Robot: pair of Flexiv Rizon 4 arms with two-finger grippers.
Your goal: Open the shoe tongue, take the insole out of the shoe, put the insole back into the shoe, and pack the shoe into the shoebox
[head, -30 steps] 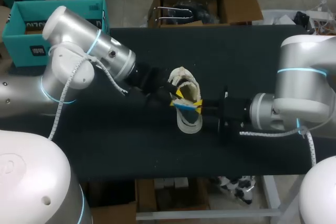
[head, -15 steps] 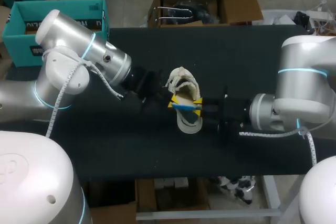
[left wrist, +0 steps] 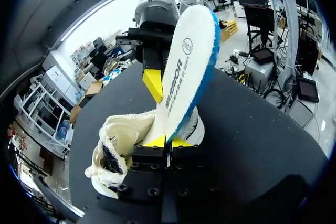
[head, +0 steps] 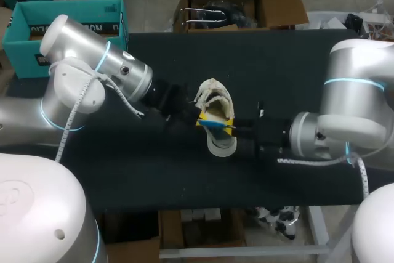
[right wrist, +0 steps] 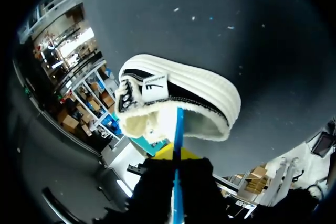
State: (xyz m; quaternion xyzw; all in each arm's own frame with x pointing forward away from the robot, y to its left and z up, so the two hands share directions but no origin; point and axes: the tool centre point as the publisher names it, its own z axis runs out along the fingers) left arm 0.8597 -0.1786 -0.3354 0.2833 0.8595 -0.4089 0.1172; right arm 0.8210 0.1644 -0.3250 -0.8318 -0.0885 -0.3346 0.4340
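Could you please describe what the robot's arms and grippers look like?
The left arm and right arm are rounded, silver-white, with light-blue joint rings and white coiled cables. The left gripper and right gripper are black with yellow tips.

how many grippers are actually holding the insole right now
2. The left gripper is shut on one end of the insole, right by the shoe. The right gripper is shut on it from the opposite side.
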